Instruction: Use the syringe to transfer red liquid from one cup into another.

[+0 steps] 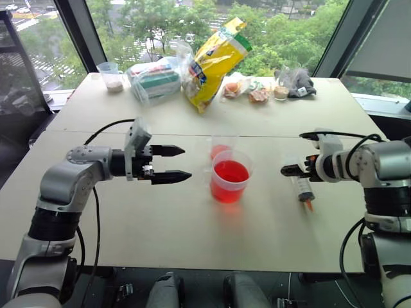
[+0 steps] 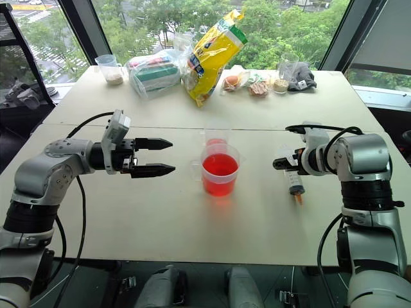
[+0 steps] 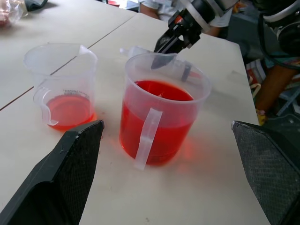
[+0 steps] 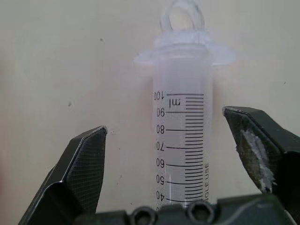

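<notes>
Your right gripper [image 4: 168, 154] stands open over the large clear plastic syringe [image 1: 303, 188] with printed scale marks. The barrel lies flat on the pale wooden table [image 1: 160, 231] between the two black fingers [image 4: 79, 173], and neither pad touches it. In the right wrist view the scale numbers run along the barrel and the flange and plunger ring sit past the fingertips. In the head views the syringe lies on the right side of the table, its small orange-red tip [image 1: 309, 206] pointing toward the near edge.

Your left gripper [image 1: 168, 163] is open too, holding nothing. It hangs level above the table on the left, fingers pointing right toward the cups, well apart from them.

The wider clear plastic beaker-like cup [image 1: 230, 177] with a pour lip and side handle stands near the table's middle, between your two grippers. It holds translucent bright red liquid [image 3: 157, 117] to well over half its height. Just beyond it, on the far side and slightly left, stands the narrower clear plastic cup [image 3: 63, 84] with a shallow layer of red at the bottom. The two cups stand close together; they do not touch.

Along the far edge lie a yellow snack bag [image 1: 215, 61], a clear bag with green and white contents [image 1: 154, 80] and a small clear cup with beige contents [image 1: 112, 77].
</notes>
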